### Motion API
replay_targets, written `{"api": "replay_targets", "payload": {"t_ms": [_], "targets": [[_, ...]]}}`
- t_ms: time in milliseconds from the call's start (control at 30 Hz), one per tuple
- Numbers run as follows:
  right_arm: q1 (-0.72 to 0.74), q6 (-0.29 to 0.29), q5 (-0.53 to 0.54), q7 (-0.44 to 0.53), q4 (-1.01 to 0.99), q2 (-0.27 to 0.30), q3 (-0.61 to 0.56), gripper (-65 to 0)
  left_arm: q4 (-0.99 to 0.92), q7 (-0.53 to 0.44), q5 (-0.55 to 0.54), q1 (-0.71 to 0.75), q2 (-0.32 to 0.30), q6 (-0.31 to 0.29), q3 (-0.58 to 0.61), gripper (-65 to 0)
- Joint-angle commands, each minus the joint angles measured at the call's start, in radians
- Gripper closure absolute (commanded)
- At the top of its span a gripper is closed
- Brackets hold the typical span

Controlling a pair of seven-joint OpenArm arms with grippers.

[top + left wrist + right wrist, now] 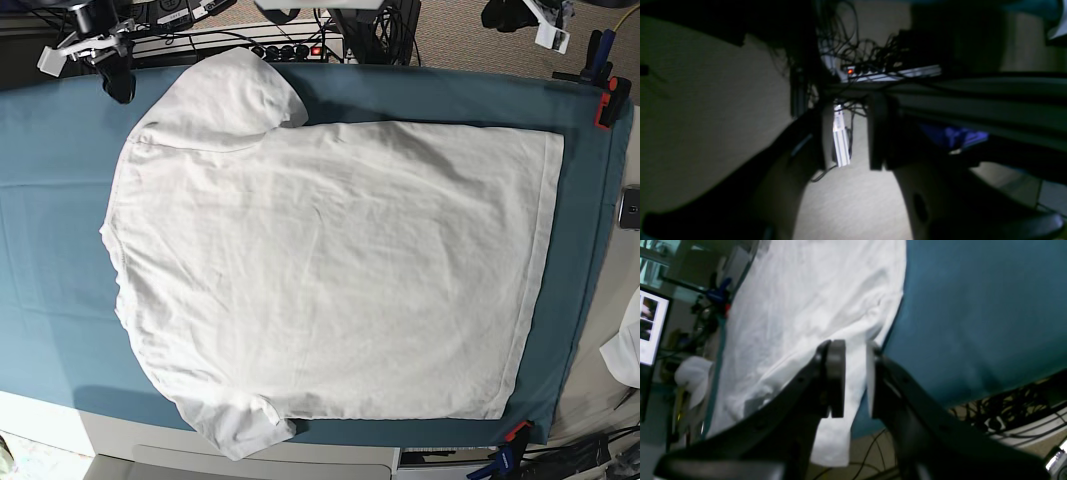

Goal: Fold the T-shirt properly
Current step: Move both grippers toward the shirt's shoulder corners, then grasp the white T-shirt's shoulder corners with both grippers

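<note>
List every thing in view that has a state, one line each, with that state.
Plain white short-sleeved cotton T-shirt: spread flat, unfolded, one sleeve hanging over the table edge.
Big teal sheet: laid over the table, under the shirt.
Right gripper: open, fingers either side of the hanging sleeve, not closed on it.
Left gripper: open, empty, facing the floor.
Power strip's switch light: lit red.

Beige carpet floor (706,116), tangled cables (853,50)

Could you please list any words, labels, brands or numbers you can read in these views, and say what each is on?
None can be read.
T-shirt: plain white, no print.
Teal sheet: no markings.
Monitor in the right wrist view: pictures only, too blurred.
Power strip in the left wrist view: too blurred.
</note>
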Motion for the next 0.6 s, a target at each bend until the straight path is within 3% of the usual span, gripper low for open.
{"api": "replay_targets", "payload": {"t_ms": [0, 167, 233, 300, 467, 567], "targets": [[0.002, 0.012, 0.009, 0.026, 0.014, -0.003, 0.007, -12.2, 0.014, -0.011, -0.011, 0.018, -0.008, -0.011, -0.008, -18.5], [0.048, 0.018, -0.044, 0.018, 0.014, -0.011, 0.007, -13.2, 0.014, -0.011, 0.001, 0.018, -0.010, -0.002, -0.008, -18.5], [0.051, 0.011, -0.055, 0.016, 0.014, -0.011, 0.007, -19.0, 0.014, -0.011, 0.013, 0.017, -0.014, 0.003, -0.008, -18.5], [0.054, -0.035, -0.059, 0.007, 0.014, -0.011, 0.007, -24.2, 0.014, -0.011, 0.012, 0.016, -0.020, 0.003, -0.008, -18.5], [0.061, -0.139, -0.059, -0.018, 0.013, -0.011, 0.007, -24.6, 0.014, -0.012, 0.013, 0.005, -0.023, 0.003, -0.008, -18.5], [0.065, -0.154, -0.061, -0.020, 0.013, -0.011, 0.007, -24.6, 0.014, -0.012, 0.013, 0.002, -0.023, 0.003, -0.008, -18.5]]}}
